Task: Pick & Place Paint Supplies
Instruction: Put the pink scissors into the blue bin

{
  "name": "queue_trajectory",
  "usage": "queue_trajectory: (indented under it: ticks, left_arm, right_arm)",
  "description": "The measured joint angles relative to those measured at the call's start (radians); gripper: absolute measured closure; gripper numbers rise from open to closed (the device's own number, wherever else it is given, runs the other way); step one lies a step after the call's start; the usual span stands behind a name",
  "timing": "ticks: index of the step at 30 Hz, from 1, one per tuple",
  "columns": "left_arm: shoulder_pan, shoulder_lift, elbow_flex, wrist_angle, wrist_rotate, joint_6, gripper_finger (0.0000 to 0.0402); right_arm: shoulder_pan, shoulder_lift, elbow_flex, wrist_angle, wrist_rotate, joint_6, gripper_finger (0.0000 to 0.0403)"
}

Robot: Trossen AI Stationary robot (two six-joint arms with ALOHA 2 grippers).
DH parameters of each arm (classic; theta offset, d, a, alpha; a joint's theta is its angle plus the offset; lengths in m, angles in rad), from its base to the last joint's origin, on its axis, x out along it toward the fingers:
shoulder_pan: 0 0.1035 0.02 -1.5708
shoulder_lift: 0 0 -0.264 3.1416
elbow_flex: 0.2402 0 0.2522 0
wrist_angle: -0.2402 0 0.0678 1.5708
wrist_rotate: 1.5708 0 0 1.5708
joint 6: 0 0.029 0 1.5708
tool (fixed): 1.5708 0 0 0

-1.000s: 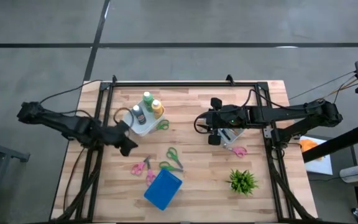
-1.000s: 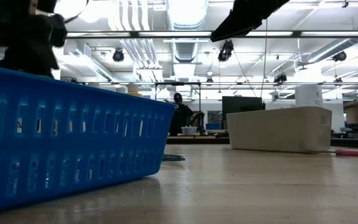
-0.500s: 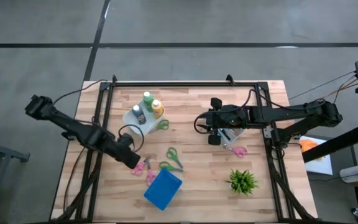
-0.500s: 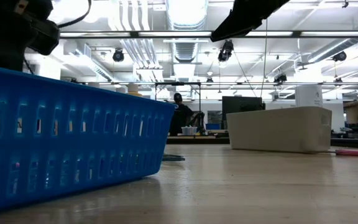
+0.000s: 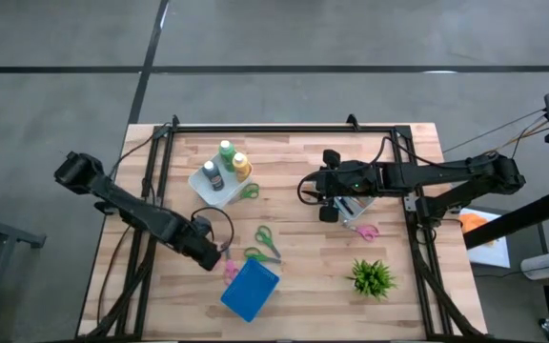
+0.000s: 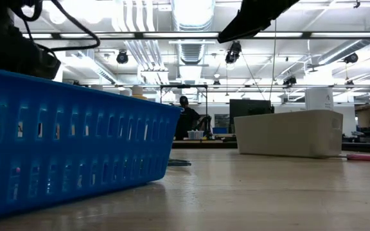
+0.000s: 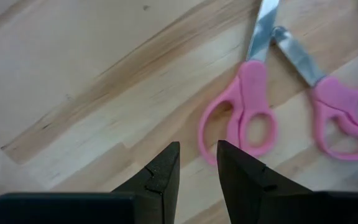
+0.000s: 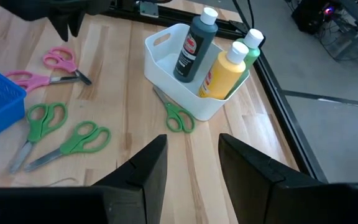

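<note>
Three squeeze bottles, dark grey, yellow-orange and green, stand upright in a white bin at the table's far left. I cannot make out any brushes. My left gripper is open by a narrow gap. It points down at the table beside the handle of a pink pair of scissors, with no contact visible. My right gripper is open and hovers at the table's middle right, next to a white tray.
A blue basket sits at the near middle and fills the low view's left. Green scissors and a second pink pair lie around it. More pink scissors and a potted plant are near right.
My left arm has swung away from the white bin toward the table's near edge and slightly right. It has ended over the pink scissors beside the blue basket. My right arm has kept still.
</note>
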Motion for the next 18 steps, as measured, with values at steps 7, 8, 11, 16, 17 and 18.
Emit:
queue_trajectory:
  ticks: [7,8,11,16,17,18]
  left_arm:
    - [-0.002,0.049,-0.001,0.021,-0.001,-0.004,0.0293]
    - [-0.002,0.055,-0.001,0.026,-0.001,-0.004,0.0293]
    - [-0.002,0.081,-0.001,0.048,-0.002,-0.004,0.0293]
    - [-0.002,0.132,-0.002,0.061,0.000,-0.004,0.0293]
    - [-0.002,0.141,-0.002,0.062,0.000,-0.004,0.0293]
    - [-0.002,0.151,-0.002,0.065,0.001,-0.004,0.0293]
  right_arm:
    - [0.000,0.000,0.000,0.000,0.000,0.000,0.0260]
    - [0.000,0.000,0.000,0.000,0.000,0.000,0.0260]
    - [0.000,0.000,0.000,0.000,0.000,0.000,0.0260]
    - [0.000,0.000,0.000,0.000,0.000,0.000,0.0260]
    - [0.000,0.000,0.000,0.000,0.000,0.000,0.0260]
    - [0.000,0.000,0.000,0.000,0.000,0.000,0.0260]
